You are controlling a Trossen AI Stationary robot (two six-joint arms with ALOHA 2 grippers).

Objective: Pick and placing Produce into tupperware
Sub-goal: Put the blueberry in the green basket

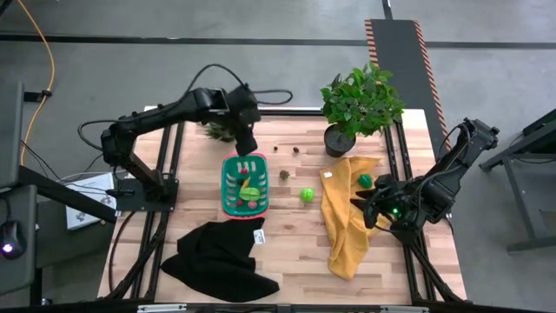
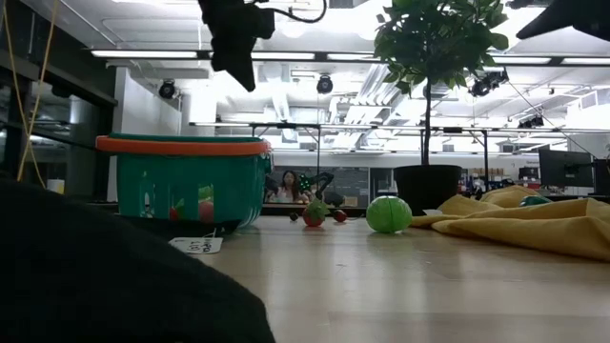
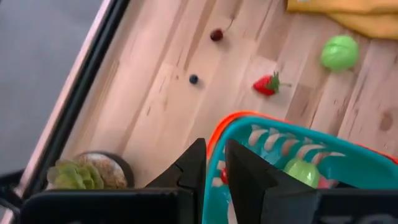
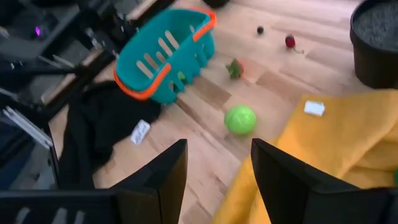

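The teal slotted tupperware (image 1: 244, 184) with its orange-red rim sits mid-counter (image 1: 287, 252), holding yellow, green and red produce. A green ball (image 1: 307, 195), a strawberry (image 3: 267, 84) and two dark berries lie loose beside it. The left end effector (image 1: 247, 143) hovers at its far rim, fingers narrow. The right end effector (image 1: 363, 207) waits partly open over the yellow cloth (image 1: 346, 222).

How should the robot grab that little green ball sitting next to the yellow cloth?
The green ball is round and sits alone on bare wood between the basket and the yellow cloth. Best is probably straight down from above, fingers closing across its widest middle so it cannot roll away. The open right gripper is nearer; the left gripper hangs above the basket's rim.
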